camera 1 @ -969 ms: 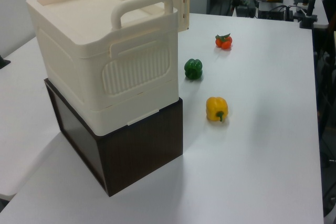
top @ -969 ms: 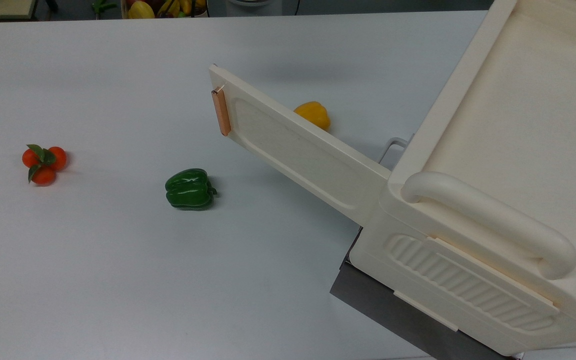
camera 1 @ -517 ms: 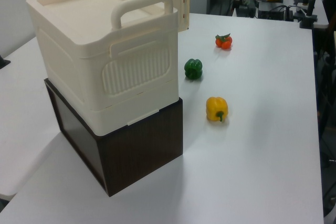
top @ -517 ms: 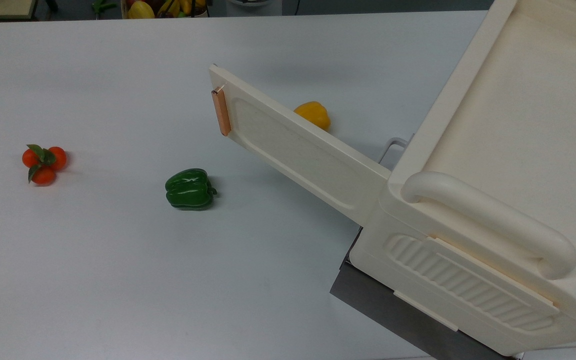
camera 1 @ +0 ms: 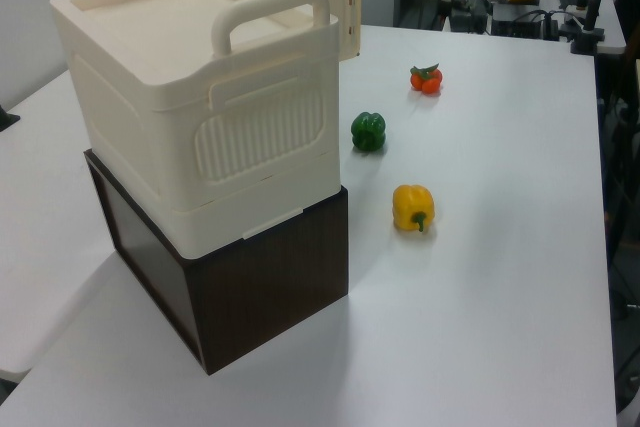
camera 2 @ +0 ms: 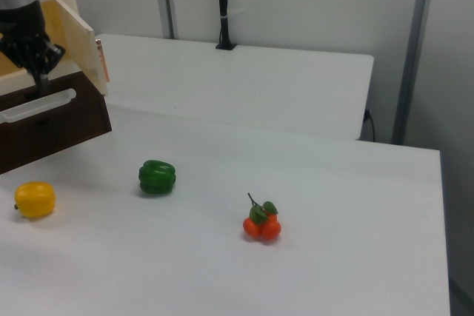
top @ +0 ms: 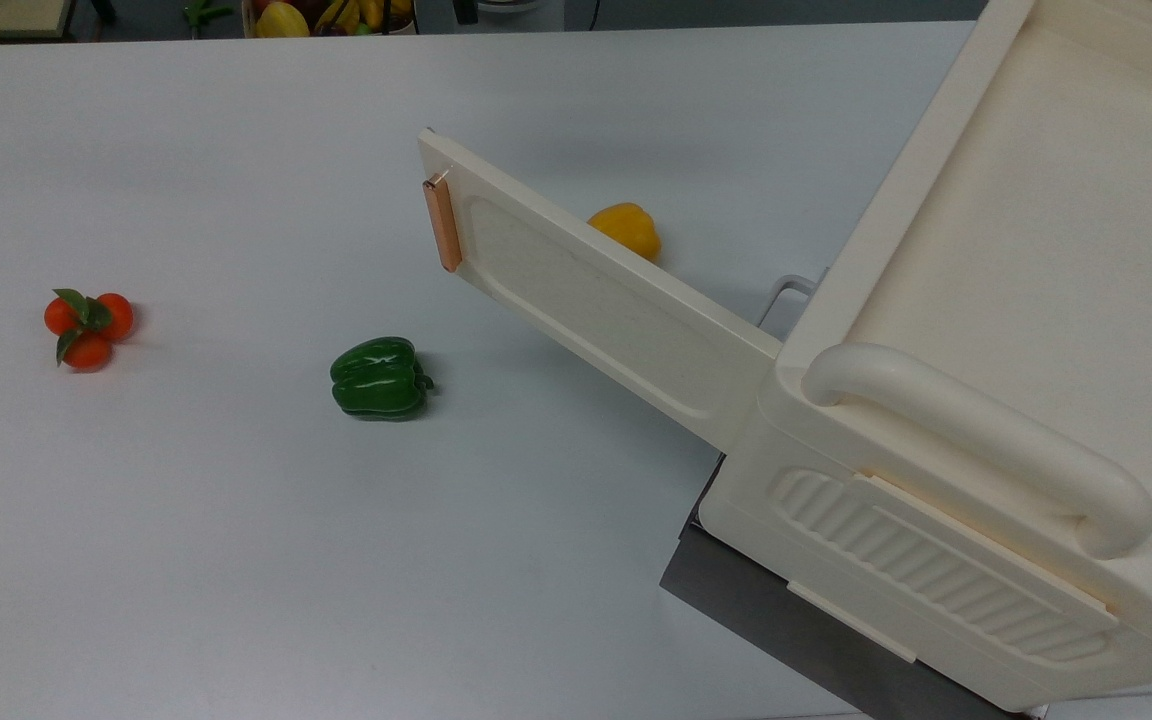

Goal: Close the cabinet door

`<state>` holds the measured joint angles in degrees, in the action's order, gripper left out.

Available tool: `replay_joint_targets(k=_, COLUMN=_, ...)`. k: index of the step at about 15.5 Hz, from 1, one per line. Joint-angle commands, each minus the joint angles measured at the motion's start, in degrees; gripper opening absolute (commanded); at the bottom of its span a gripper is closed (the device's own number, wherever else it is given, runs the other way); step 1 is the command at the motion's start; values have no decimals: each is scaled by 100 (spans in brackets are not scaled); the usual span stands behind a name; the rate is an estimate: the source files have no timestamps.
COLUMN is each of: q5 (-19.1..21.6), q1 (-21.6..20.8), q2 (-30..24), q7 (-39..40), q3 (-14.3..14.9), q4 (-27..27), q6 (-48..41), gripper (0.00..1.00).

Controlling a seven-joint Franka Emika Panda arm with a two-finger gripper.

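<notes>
Cabinet door (top: 596, 290) swung wide open
Gripper (camera 2: 38, 79) hangs beside its inner face; fingers shut on nothing

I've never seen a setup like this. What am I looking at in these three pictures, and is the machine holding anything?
These are three cameras on one white table. The top view looks down, the left and right views look from the sides. A cream plastic cabinet stands on a dark box, and its cabinet door, with a copper handle, is swung open. On the table lie a green pepper, a yellow pepper and a bunch of small tomatoes. The robot's gripper hangs beside the door in the right view, holding nothing that I can see.
</notes>
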<state>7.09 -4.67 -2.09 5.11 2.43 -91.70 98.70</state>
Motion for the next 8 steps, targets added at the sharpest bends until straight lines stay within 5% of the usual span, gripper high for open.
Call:
replay_joint_targets(k=1, q5=546, q1=89, q2=120, q7=-158, q3=56, q4=-94, q6=859, gripper=0)
replay_joint_targets(k=8, q5=1741, q1=405, q2=481, q7=-1108, q3=109, q4=-85, q6=3020, gripper=0)
